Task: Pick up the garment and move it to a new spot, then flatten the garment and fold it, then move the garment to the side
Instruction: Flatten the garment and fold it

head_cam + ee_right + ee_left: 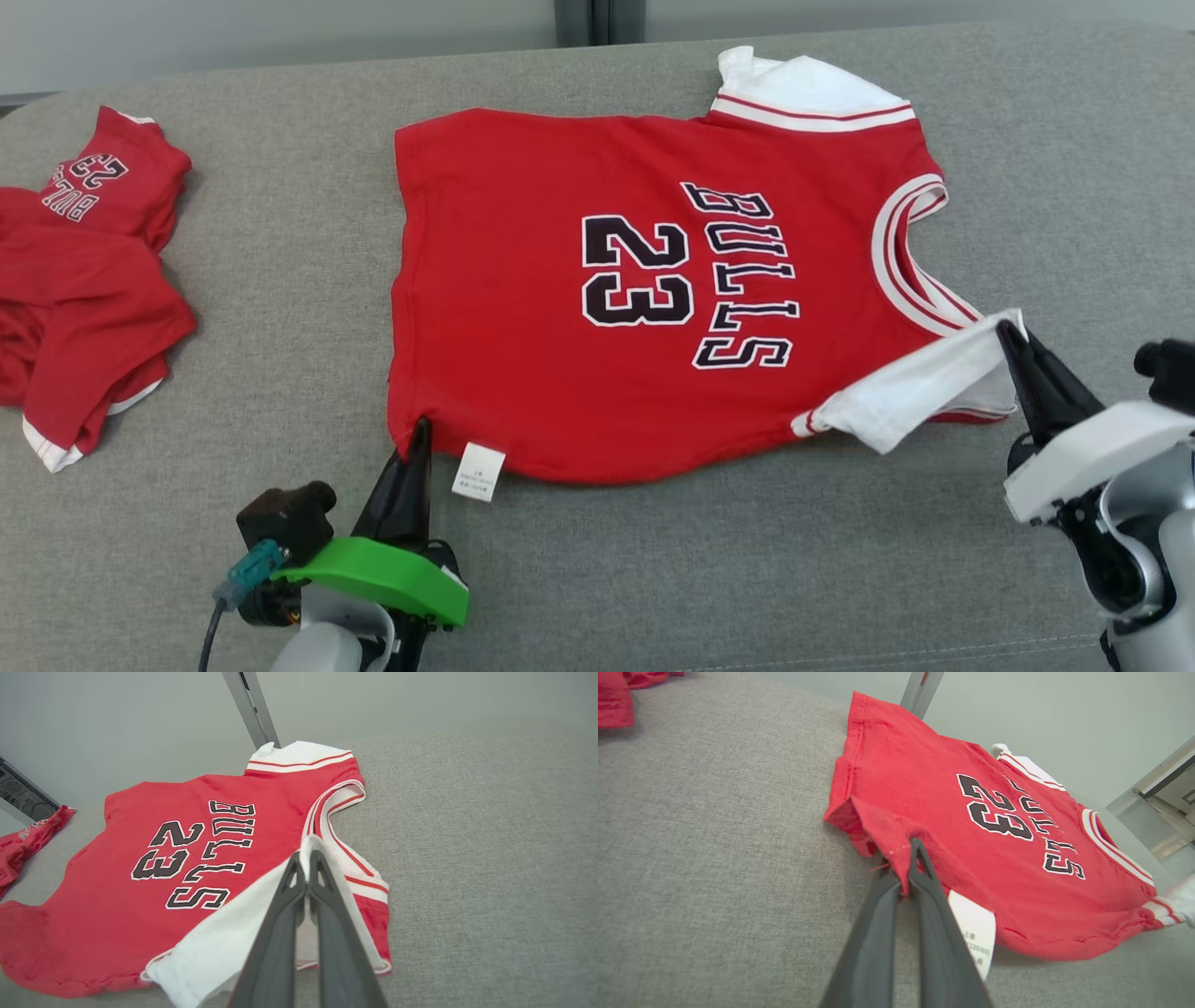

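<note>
While the garment (644,289) lies spread flat mid-couch (280,308), the left gripper (422,431) is clenched on its hem corner toward the couch's front edge. The right gripper (1008,331) pinches its white sleeve (920,383), same edge.

Head view: high, facing forward and down over grey cloth surface (653,579). Left wrist view: low, close, at jersey (924,770) hem. Right wrist view: low, close, at sleeve (219,947). All 3 share jersey.

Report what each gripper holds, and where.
Both hold the jersey: left gripper pinches its near hem corner, right gripper the white sleeve.
</note>
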